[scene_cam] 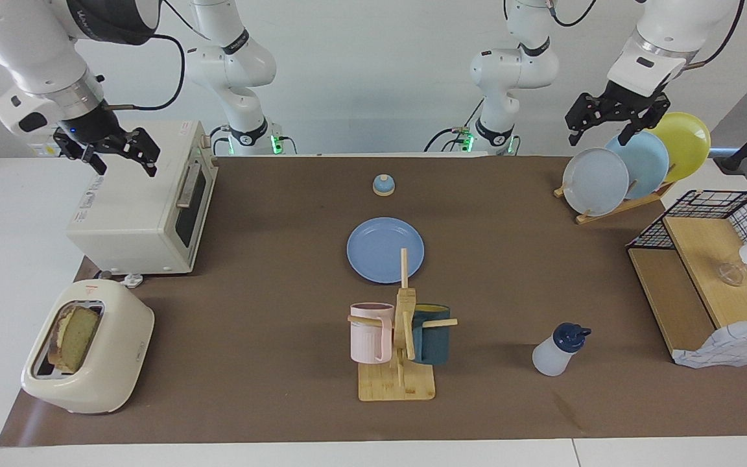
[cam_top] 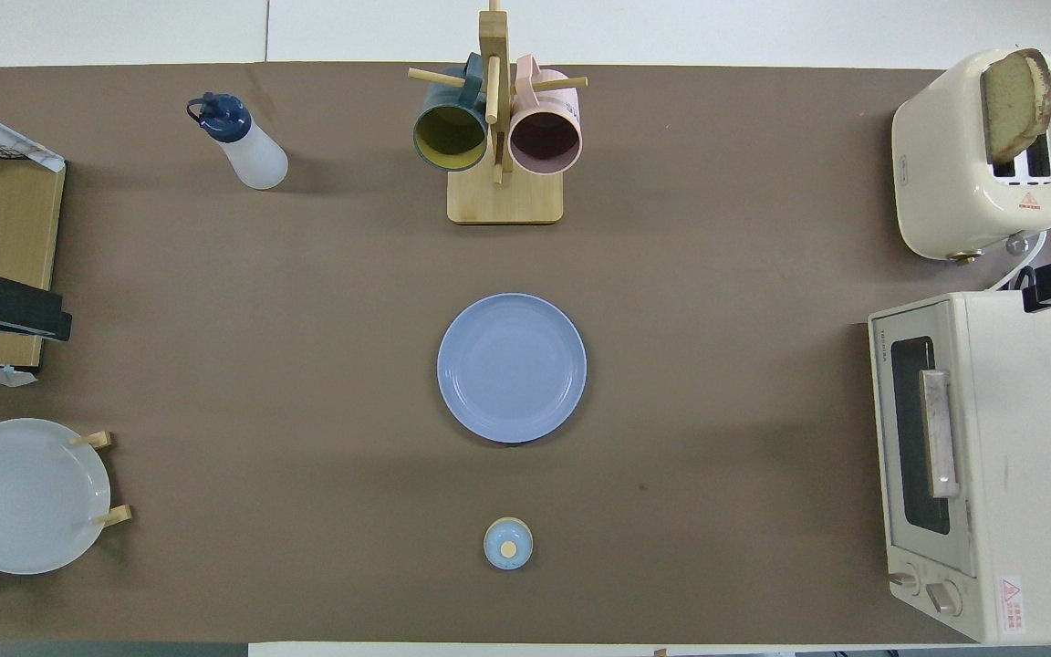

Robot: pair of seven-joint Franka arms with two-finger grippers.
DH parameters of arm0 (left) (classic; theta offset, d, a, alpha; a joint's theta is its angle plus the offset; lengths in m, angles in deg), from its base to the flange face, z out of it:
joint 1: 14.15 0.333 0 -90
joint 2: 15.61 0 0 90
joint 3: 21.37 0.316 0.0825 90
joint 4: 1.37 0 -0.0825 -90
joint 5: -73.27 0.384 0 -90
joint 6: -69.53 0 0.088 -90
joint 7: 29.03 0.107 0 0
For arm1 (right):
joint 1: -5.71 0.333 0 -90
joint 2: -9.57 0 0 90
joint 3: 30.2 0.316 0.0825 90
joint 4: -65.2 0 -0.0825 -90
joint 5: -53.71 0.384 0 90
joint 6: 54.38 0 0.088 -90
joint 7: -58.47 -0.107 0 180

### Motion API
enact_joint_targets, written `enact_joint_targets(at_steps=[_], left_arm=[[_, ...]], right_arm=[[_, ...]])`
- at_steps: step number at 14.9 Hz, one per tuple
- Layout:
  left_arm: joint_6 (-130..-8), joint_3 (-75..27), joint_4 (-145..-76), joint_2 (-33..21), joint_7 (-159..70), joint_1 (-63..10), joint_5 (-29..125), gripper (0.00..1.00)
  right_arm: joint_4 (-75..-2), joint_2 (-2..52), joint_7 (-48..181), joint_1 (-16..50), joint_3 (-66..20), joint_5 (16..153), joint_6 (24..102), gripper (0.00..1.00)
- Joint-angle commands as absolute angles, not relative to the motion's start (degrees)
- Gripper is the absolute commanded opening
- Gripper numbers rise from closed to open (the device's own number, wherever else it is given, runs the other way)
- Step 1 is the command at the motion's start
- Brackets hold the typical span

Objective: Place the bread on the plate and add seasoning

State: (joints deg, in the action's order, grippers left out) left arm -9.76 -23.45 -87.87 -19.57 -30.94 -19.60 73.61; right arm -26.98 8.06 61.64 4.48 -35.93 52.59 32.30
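Facing view: bread [scene_cam: 75,337] sits in toaster [scene_cam: 88,347], right arm's end. Blue plate [scene_cam: 385,250] mid-table, bare; seasoning bottle [scene_cam: 558,350] farther out twd left arm's end. My right gripper [scene_cam: 124,155] open over toaster oven [scene_cam: 143,201]; left gripper [scene_cam: 613,123] open over wire shelf's edge.

A mug tree [scene_cam: 403,337] holds pink and teal mugs; toaster [scene_cam: 98,363] beside toaster oven [scene_cam: 146,201] — a plate rack [scene_cam: 633,162], wire shelf [scene_cam: 711,272], small bell [scene_cam: 383,185].

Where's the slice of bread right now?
The bread is standing in a slot of the cream toaster, at the right arm's end of the table. The toaster sits farther from the robots than the white toaster oven beside it.
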Motion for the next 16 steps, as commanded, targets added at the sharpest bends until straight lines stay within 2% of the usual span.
enact_joint_targets(at_steps=[1, 13, 14, 16], left_arm=[[-10.6, -23.8, -88.3, -20.2, -31.4, -19.2, 72.7, 1.00], [-14.5, -23.9, -92.5, -22.6, -31.5, -19.5, 72.4, 1.00], [-18.3, -23.9, -95.6, -23.9, -31.7, -19.5, 72.4, 1.00], [-30.5, -24.1, -106.2, -28.5, -35.3, -19.9, 72.3, 1.00]], right_arm=[[-27.8, 7.3, 61.1, 4.0, -35.6, 53.5, 32.5, 1.00], [-27.8, 7.3, 61.2, 3.8, -35.6, 53.5, 32.1, 1.00], [-27.9, 7.1, 61.7, 4.2, -35.6, 53.5, 30.7, 1.00], [-29.4, 6.5, 64.4, 4.2, -35.5, 53.6, 31.3, 1.00]])
